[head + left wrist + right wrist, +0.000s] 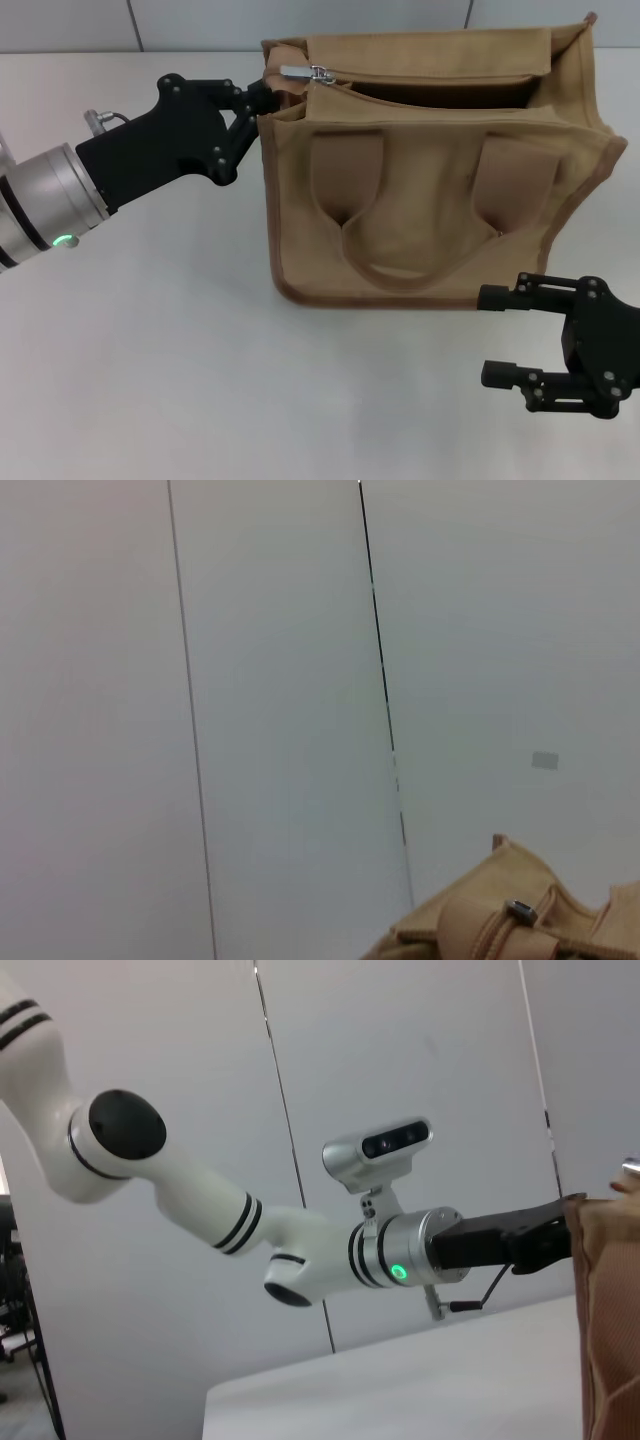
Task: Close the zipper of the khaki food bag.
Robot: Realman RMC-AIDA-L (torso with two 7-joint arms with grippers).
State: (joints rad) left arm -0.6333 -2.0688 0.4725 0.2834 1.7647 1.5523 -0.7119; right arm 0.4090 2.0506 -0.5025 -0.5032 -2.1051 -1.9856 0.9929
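Your left end effector (264,98) pinches the khaki food bag (430,170) at its 10 o'clock corner, probably to brace it. The zipper (305,72) pull sits there, track open. The right end effector (500,335) waits wide open at 5 o'clock on the worktop (150,350).

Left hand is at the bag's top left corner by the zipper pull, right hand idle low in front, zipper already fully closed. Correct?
Not quite. The zipper is not closed: the head view shows the khaki food bag gaping, pull by the left hand. The right hand is low in front, open.
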